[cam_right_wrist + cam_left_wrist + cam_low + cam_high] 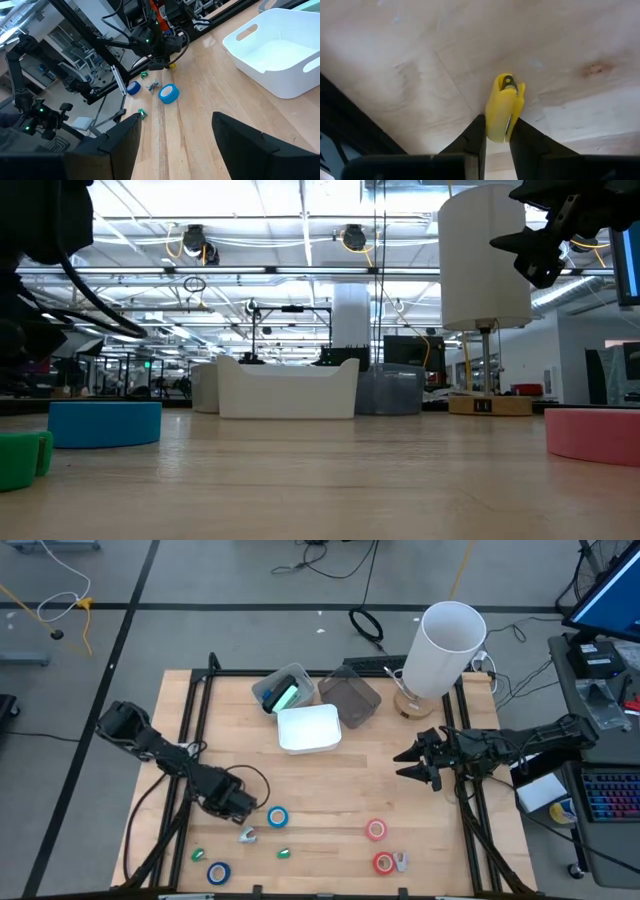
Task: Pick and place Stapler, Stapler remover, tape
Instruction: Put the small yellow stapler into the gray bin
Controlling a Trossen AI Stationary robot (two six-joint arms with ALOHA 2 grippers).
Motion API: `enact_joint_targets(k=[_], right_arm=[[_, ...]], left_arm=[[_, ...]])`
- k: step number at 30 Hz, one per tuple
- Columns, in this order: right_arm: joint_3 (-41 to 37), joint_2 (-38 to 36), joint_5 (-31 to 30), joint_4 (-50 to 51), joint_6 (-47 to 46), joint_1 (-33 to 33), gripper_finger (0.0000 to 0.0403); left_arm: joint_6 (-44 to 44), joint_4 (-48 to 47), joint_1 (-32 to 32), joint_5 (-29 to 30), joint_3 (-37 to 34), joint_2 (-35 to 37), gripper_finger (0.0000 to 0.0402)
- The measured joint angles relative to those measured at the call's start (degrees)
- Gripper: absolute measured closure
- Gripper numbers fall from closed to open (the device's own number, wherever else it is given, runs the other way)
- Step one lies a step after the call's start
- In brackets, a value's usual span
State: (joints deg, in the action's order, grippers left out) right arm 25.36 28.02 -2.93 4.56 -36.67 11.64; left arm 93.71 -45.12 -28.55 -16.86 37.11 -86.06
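Along the front edge of the table [330, 780] lie the tape rolls, small rings with pale cores: the front blue roll [218, 873] at the left corner, the front red roll [384, 862] towards the right with a small grey staple remover [401, 861] touching it; just behind, the rear red roll [376, 830] and the rear blue roll [277, 817]; two little green lumps [198, 855] and a silvery staple remover [247, 835] sit among the blue ones.

Just beside the rear blue roll, the left gripper [497, 124] is down at the wood, its arm stretched low from the left edge; the two dark fingers [476, 131] are pinched on a yellow staple remover [504, 107], a folded bright-yellow piece with a dark metal tip, sticking out past the fingertips close over the boards.

Farther back, the right gripper [415, 762] hangs above the table's right half, arm reaching in level from the right, claw spread wide with nothing between; beyond stand a white bin [308, 727], two clear bins [285, 690] and a tall white cylinder [445, 645].
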Motion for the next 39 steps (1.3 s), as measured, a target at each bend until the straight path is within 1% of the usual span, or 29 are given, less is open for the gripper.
enact_joint_targets(k=[3,7,11,15,19,23,28,30,32,36,39], right_arm=[[0.0,0.01,0.01,0.0,0.01,-0.01,0.0165],[0.0,-0.01,0.01,0.0,0.03,0.0,0.0165],[0.0,0.0,0.01,0.02,0.03,0.0,0.0165],[0.0,-0.01,0.01,0.02,0.02,-0.01,0.0165],[0.0,0.01,0.14,0.04,-0.09,0.0,0.0165],[0.0,0.01,0.17,0.1,-0.01,-0.02,0.0165],[0.0,0.01,0.19,0.39,0.1,-0.02,0.0165],[0.0,-0.01,0.19,0.37,0.21,-0.02,0.0165],[0.0,0.01,0.19,0.37,0.25,-0.02,0.0165],[0.0,0.0,0.2,0.35,-0.02,-0.01,0.0165],[0.0,-0.01,0.21,0.33,-0.17,0.0,0.0165]], left_arm=[[-0.06,-0.82,0.71,1.12,0.97,-0.01,0.033],[-1.31,-4.42,2.24,7.36,3.83,-0.26,0.0321],[-3.06,-6.36,4.7,10.8,6.69,0.42,0.0328],[-5.51,-9.46,8.13,15.56,9.74,1.23,0.0334],[-9.34,-13.05,12.58,20.27,13.08,2.06,0.0325],[-14.77,-15.11,18.16,27.34,16.83,3.89,0.0324],[-25.22,-15.07,27.32,38.22,22.0,5.08,0.0331],[-31.69,-14.25,31.88,41.31,24.43,4.89,0.0332],[-38.77,-11.4,36.6,43.96,26.71,4.34,0.0332],[-51.89,-3.38,45.97,45.41,29.06,2.27,0.0333],[-59.51,4.26,52.31,43.04,29.48,0.52,0.0333]])
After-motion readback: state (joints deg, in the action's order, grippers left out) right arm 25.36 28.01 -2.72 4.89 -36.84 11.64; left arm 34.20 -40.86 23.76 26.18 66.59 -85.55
